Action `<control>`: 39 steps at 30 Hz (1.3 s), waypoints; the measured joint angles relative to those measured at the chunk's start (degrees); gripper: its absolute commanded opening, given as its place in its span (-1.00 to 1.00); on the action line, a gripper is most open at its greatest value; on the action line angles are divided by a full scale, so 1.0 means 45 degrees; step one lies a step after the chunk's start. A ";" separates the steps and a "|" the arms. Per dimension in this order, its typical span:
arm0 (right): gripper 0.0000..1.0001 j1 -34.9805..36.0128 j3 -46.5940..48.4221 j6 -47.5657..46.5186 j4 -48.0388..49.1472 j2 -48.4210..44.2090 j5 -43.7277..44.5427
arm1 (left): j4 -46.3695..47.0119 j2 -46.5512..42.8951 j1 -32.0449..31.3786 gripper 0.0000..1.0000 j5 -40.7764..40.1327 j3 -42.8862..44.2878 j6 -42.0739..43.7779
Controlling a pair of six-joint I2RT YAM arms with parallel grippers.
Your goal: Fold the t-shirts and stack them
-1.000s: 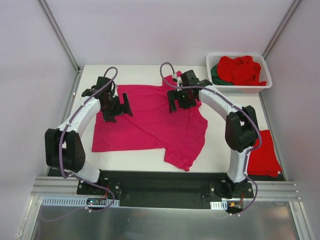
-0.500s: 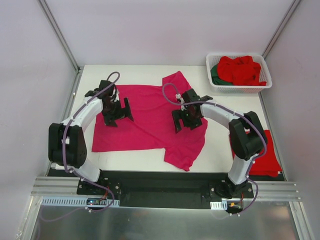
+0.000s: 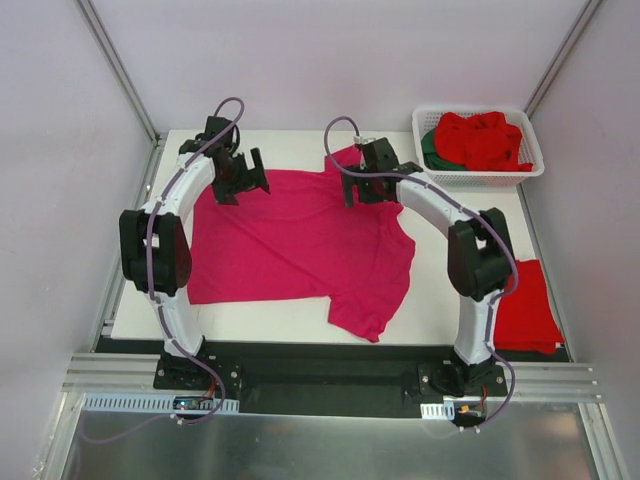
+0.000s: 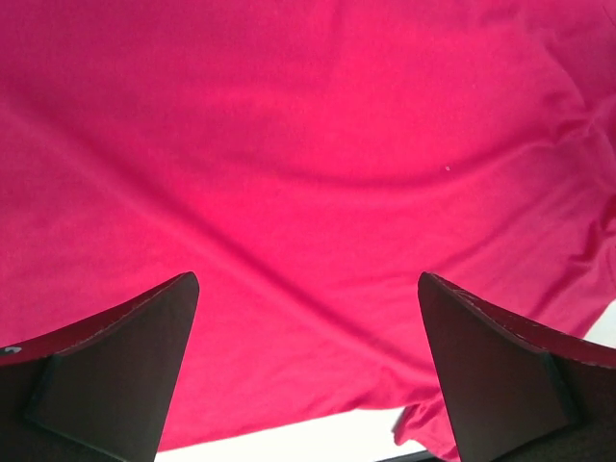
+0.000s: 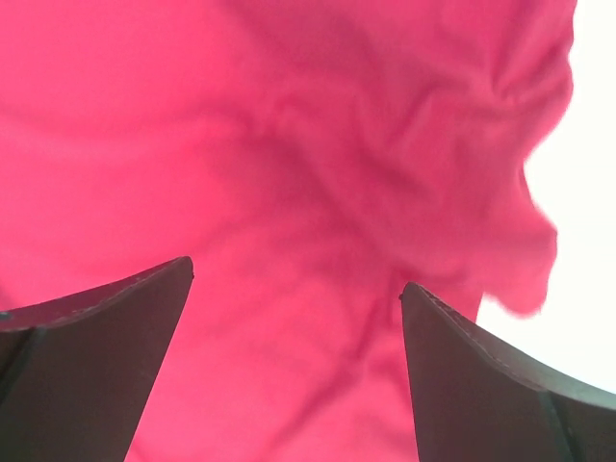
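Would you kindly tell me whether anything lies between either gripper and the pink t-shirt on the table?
Nothing visible does. The left gripper and right gripper hang open over the far edge of the pink t-shirt, and both wrist views show only bare cloth beneath.

No text, label, brand, number or sign legible in any view. Nothing readable on the magenta t-shirt (image 3: 300,235), nor on the white basket (image 3: 480,178) at the desk's far right corner. Small coloured spots by the left arm's base (image 3: 186,402), too small to make out as writing.
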 measured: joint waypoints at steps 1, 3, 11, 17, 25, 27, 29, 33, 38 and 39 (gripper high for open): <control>0.90 -0.0044 0.0282 0.0000 0.0170 0.0457 0.0024 | 0.0010 0.0282 0.0005 0.99 0.0005 0.0228 0.0005; 0.91 -0.0146 0.0738 0.0024 0.0461 0.1418 -0.0029 | 0.0063 0.0670 0.0063 0.99 0.0019 0.0437 0.0015; 0.94 -0.0758 0.1676 0.0345 0.0816 0.3186 -0.0845 | 0.0155 0.0845 0.0073 0.98 0.0073 0.0325 0.0097; 0.95 -0.1069 0.2089 0.0321 0.0670 0.3478 -0.1025 | 0.0189 0.0515 0.0073 0.99 0.0175 -0.0092 0.0112; 0.98 -0.1229 0.2846 0.0175 0.0962 0.4143 -0.1778 | 0.0277 0.0063 0.0049 0.99 0.0437 -0.0209 0.0126; 0.98 -0.1258 0.3351 0.0141 0.0957 0.4483 -0.1933 | 0.0291 0.0058 0.0015 0.99 0.0452 -0.0238 0.0121; 1.00 -0.1263 0.3944 0.0131 0.0845 0.4833 -0.2093 | 0.0311 0.0049 -0.0044 0.99 0.0471 -0.0335 0.0121; 1.00 -0.1316 0.5323 0.0131 0.0476 0.5615 -0.2341 | 0.0311 -0.0058 -0.0199 0.99 0.0495 -0.0607 0.0131; 0.93 -0.1438 0.7475 0.0126 -0.0112 0.6815 -0.2633 | 0.0311 -0.0384 -0.0209 0.99 0.0510 -0.0913 0.0175; 0.93 -0.1481 0.7689 0.0126 -0.0189 0.6936 -0.2686 | 0.0325 -0.0486 -0.0209 0.99 0.0505 -0.0986 0.0199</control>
